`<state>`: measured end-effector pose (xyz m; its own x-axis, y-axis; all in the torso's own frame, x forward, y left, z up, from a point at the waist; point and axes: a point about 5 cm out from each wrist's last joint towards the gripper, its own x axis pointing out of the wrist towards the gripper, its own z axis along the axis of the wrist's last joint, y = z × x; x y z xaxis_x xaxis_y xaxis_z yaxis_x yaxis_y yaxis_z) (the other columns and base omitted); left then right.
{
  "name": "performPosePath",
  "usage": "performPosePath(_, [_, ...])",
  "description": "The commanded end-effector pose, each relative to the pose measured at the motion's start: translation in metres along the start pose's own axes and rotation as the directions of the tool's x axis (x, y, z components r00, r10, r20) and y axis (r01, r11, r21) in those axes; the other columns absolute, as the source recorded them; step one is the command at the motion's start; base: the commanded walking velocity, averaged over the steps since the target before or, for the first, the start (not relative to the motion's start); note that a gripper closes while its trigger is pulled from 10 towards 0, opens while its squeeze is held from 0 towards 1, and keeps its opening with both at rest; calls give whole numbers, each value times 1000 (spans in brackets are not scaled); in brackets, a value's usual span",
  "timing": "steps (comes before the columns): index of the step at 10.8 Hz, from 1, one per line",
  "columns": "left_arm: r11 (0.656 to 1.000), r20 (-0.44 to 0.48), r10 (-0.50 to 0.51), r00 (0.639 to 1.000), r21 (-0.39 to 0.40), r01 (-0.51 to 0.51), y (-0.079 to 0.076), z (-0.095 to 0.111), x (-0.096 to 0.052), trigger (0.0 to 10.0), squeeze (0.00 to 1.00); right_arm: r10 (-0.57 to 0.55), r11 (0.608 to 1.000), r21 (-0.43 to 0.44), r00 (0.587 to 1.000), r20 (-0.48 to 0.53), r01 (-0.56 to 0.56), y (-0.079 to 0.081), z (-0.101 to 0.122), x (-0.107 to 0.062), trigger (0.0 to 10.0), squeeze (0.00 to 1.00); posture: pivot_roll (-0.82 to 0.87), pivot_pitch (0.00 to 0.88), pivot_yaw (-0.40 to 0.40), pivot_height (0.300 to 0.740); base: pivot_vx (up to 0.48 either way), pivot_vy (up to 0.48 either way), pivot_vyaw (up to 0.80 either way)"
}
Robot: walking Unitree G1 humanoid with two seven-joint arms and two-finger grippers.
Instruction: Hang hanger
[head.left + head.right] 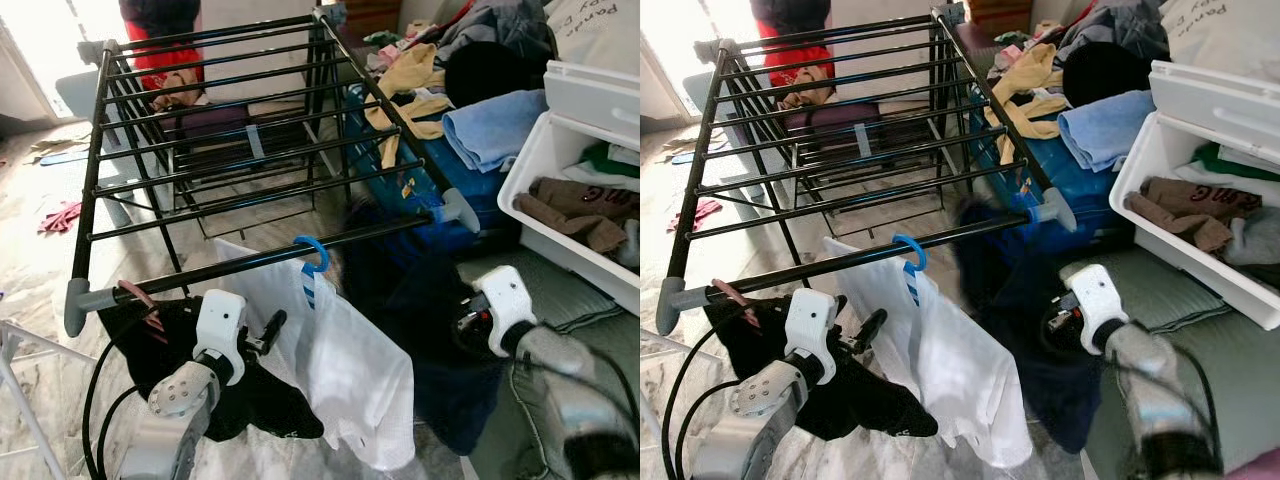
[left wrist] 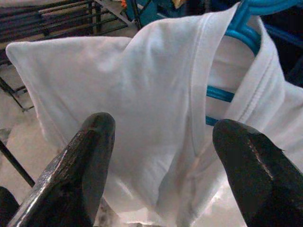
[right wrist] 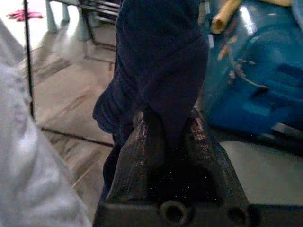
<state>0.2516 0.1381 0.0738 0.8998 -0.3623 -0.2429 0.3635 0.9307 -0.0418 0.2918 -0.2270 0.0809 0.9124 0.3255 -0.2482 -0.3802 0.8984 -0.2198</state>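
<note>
Right gripper [image 3: 165, 137] is clamped on a fold of a dark navy garment [image 1: 420, 330], the cloth pinched between its two black fingers [image 3: 137, 156]; the hanger of this garment cannot be made out, and the fabric is blurred in both eye views. The garment is held low, just under the near rail of the black drying rack [image 1: 250, 150], close to the rail's grey end cap [image 1: 458, 208].

Left gripper [image 2: 161, 156] is spread wide, nothing held between its fingers [image 2: 90, 151], and is pointed at a white T-shirt [image 1: 340, 350]. The shirt is carried on a blue hanger [image 1: 312, 255], whose hook is seen over the near rail about midway along it. A black garment [image 1: 200, 380] is hung from a pink hanger [image 1: 140, 298] at the rail's left end, partly behind the left wrist.

To the robot's right, a white plastic bin [image 1: 540, 215] is noted, with brown and green clothes inside. Behind it, a folded light blue towel [image 1: 495, 125] is laid on a heap of mixed clothes, with a yellow garment [image 1: 410, 75] beside it. A blue bag [image 1: 400, 170] is set under the rack's right side. Red and dark cloth [image 1: 160, 50] is partly seen beyond the far end of the rack. A pink cloth [image 1: 60, 215] is lying on the tiled floor [image 1: 40, 260].
</note>
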Motion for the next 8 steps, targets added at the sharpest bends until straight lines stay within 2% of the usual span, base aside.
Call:
performPosePath(1, [1000, -4, -3, 1000, 8, 3, 1, -1, 0, 10000, 0, -71, 997, 12, 994, 77, 70, -2, 15, -5, 0, 0, -156, 0, 51, 740, 0, 0, 0])
performPosePath(2, [1000, -4, -13, 1000, 11, 13, -1, -2, 0, 10000, 0, -129, 990, 55, 990, 57, 126, 4, 9, -13, 0, 0, -158, 0, 50, 740, 0, 0, 0])
performPosePath(3, [1000, -5, -15, 1000, 15, 15, -1, -2, -1, 10000, 0, -146, 984, 105, 989, 16, 143, 15, 0, -23, 10000, 0, -159, 0, 51, 740, 0, 0, 0])
performPosePath(4, [999, -13, 16, 1000, 42, -16, 2, -2, 0, 10000, 0, -140, 981, 138, 990, 3, 139, 22, -2, -26, 10000, 0, -161, 0, 53, 740, 0, 0, 0])
performPosePath(5, [998, -18, 46, 999, 39, -46, 5, -3, 2, 10000, 0, -64, 987, 149, 998, -9, 65, 38, -3, -26, 10000, 0, -173, 0, 66, 740, 0, 0, 0])
performPosePath(7, [998, -10, 28, 1000, 49, -27, 3, -2, 4, 10000, 0, -57, 989, 132, 998, -36, 61, 48, 3, -21, 10000, 0, -174, 0, 67, 740, 0, 0, 0])
performPosePath(8, [997, -12, 61, 998, 53, -60, 5, -2, 4, 10000, 0, -39, 989, 140, 998, -49, 46, 53, 3, -22, 10000, 0, -175, 0, 63, 740, 0, 0, 0])
